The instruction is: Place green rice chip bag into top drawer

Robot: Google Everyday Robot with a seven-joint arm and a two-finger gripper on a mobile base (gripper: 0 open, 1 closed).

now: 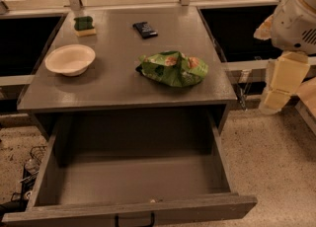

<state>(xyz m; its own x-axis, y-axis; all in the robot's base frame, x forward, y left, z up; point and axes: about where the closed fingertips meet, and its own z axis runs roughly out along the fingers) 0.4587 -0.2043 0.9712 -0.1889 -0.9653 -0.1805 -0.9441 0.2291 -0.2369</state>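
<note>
Crumpled bright-green foil chip bag lies left of claw, which hangs beyond grey tabletop's right edge. Bag's long axis left-right. Claw state: can't tell.

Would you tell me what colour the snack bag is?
The bag is bright green with orange and white print, camera view; the gripper hangs to its right.

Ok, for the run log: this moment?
crumpled green foil chip bag: on grey table | wide grey wooden drawer: open | hand: right of table, clear of bag

No text is readable anywhere; the end effector hangs at the right edge.
</note>
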